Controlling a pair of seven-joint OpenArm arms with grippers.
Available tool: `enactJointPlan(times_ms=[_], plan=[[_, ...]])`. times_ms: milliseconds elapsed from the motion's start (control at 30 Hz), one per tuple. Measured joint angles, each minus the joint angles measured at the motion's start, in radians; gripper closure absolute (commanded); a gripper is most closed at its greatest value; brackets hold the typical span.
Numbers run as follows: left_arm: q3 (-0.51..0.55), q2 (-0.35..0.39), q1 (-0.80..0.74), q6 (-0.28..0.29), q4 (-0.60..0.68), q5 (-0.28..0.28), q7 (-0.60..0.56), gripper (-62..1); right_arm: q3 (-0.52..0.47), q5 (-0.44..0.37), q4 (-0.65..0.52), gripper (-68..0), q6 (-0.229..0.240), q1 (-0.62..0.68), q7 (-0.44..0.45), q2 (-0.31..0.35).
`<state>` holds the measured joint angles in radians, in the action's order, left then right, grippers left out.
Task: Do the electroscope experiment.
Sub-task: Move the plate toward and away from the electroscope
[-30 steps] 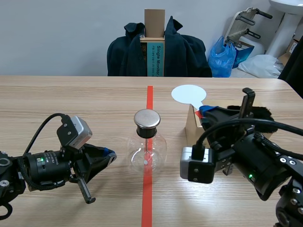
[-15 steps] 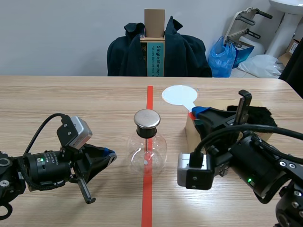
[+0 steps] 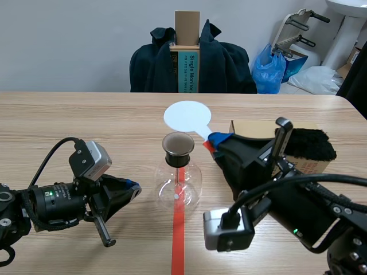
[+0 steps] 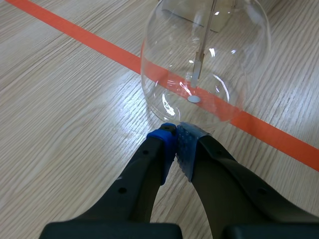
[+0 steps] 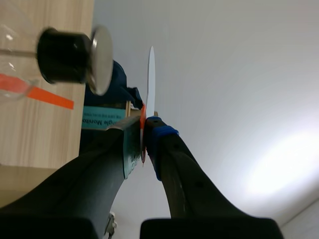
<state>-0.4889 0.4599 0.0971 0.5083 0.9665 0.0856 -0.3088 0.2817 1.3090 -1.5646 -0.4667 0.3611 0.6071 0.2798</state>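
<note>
The pale wooden bench (image 3: 86, 120) is lit evenly and softly from above, and only faint, soft-edged shadows are cast on it. In the left wrist view, small white highlights are seen on the round clear glass flask (image 4: 234, 64), and a pale sheen is spread over the wood beside it. In the right wrist view, a bright glare patch is thrown on the grey wall (image 5: 224, 59), and the round metal cap (image 5: 101, 59) is blurred.

One legible marking found. The upright cardboard box (image 3: 187, 57) behind the desk (image 3: 86, 120) carries a teal panel (image 3: 192, 71) with dark lettering running vertically: "Single Monitor". The lower end is cut off by the desk edge. No other readable text, numbers or signs.
</note>
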Motion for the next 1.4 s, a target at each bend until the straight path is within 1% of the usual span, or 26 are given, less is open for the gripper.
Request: enactJointPlan(times_ms=[100,133,533,800,933,1267,1400], plan=[[0.000,0.000,0.000,0.000,0.000,0.000,0.000,-1.9,0.010,0.000,0.029,-0.7,-0.028,0.000,0.022,0.000],[0.000,0.000,0.000,0.000,0.000,0.000,0.000,-1.9,0.010,0.000,0.033,-0.7,-0.031,0.000,0.024,0.000],[0.000,0.000,0.000,0.000,0.000,0.000,0.000,-1.9,0.010,0.000,0.034,-0.7,-0.025,0.000,0.051,0.000],[0.000,0.000,0.000,0.000,0.000,0.000,0.000,-1.9,0.010,0.000,0.034,-0.7,-0.023,0.000,0.046,0.000],[0.000,0.000,0.000,0.000,0.000,0.000,0.000,-1.9,0.010,0.000,0.034,-0.7,0.003,0.000,-0.009,0.000],[0.000,0.000,0.000,0.000,0.000,0.000,0.000,-1.9,0.010,-0.002,0.034,-0.7,0.008,0.000,-0.239,0.000],[0.000,0.000,0.000,0.000,0.000,0.000,0.000,-1.9,0.010,-0.004,0.034,-0.7,0.010,0.000,-0.312,0.000]])
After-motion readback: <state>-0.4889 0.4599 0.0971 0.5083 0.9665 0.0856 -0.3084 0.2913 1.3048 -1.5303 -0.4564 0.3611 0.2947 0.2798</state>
